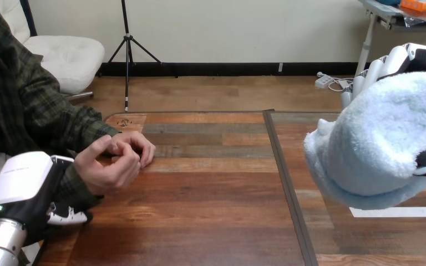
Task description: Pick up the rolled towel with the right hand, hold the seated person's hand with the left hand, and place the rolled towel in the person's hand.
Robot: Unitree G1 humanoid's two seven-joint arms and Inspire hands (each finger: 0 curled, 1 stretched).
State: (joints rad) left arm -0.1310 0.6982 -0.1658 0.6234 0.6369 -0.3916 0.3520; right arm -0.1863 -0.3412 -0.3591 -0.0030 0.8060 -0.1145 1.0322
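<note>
Your right hand had its fingers clenched round the rolled towel, raised off the surface ready for delivery. Your left hand lay against the person's wrist; I cannot tell whether it gripped.

left: my left hand beside person's hands, on table
right: rolled towel in my right hand

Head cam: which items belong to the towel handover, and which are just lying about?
In the job:
rolled towel, gripped in the right hand
left hand, low beside the person's forearm
person's hands, together on the table

Lying about:
white tape mark
dark strip across the tabletop
</note>
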